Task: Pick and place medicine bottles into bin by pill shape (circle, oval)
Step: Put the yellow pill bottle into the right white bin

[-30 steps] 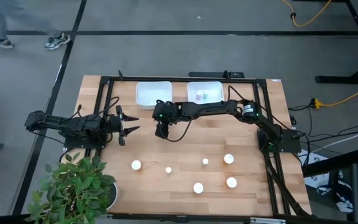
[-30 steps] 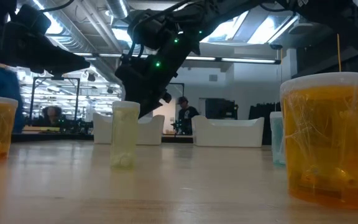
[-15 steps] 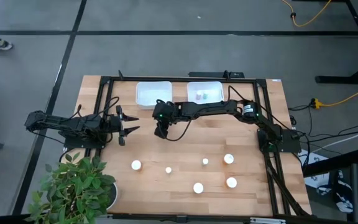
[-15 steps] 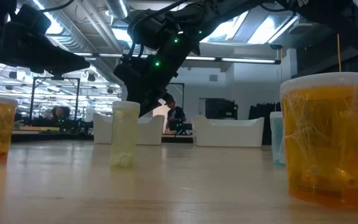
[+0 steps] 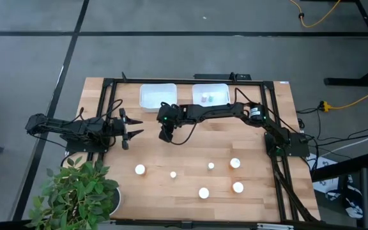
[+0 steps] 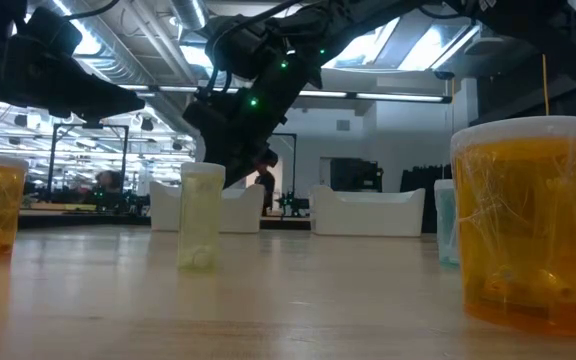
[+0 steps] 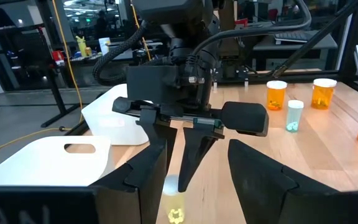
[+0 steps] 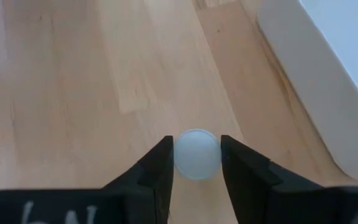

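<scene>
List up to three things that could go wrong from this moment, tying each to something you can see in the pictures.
1. The right tool is shut on only the round white cap of the pale clear bottle, so lifting could let it slip or tilt.
2. The left tool waits open close beside it; the arms might collide.
3. The white left bin and the white right bin sit side by side, so a wrong drop is easy.
</scene>
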`<state>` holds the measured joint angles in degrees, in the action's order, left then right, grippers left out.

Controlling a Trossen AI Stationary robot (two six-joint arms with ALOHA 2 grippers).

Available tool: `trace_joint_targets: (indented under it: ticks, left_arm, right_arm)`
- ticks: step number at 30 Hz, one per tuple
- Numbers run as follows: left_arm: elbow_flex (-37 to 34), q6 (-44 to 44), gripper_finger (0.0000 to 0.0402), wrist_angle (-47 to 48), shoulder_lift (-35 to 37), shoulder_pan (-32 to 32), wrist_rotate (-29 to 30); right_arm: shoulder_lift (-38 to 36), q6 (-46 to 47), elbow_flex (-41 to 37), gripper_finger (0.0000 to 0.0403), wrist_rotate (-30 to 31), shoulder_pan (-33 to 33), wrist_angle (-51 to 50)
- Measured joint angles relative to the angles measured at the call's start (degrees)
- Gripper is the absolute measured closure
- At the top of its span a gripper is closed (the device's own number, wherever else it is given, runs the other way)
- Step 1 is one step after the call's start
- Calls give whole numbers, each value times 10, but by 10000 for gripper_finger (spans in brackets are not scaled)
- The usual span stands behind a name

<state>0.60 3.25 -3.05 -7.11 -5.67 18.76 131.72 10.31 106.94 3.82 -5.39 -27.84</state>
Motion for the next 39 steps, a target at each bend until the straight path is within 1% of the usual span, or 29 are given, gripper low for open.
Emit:
trace_joint_targets:
  ticks: [2, 9, 13, 19, 23, 34, 37, 39]
  left_arm:
    - [0, 0, 235, 0, 0, 0, 0]
    - [0, 0, 235, 0, 0, 0, 0]
    - [0, 0, 235, 0, 0, 0, 0]
    - [0, 0, 235, 0, 0, 0, 0]
    - [0, 0, 235, 0, 0, 0, 0]
    - [0, 0, 235, 0, 0, 0, 0]
    - [0, 0, 235, 0, 0, 0, 0]
    - [0, 0, 235, 0, 0, 0, 0]
  right_arm:
    - [0, 0, 0, 265, -7, 0, -1]
    - [0, 0, 0, 211, -9, 0, -4]
    - [0, -1, 0, 194, -9, 0, -4]
    - [0, -4, 0, 191, -8, 0, -3]
    - [0, -14, 0, 191, 10, 0, -4]
    - [7, -16, -1, 191, 11, 0, -2]
    - [7, -16, -1, 198, 11, 0, -2]
    - [7, -14, -1, 209, 11, 0, -2]
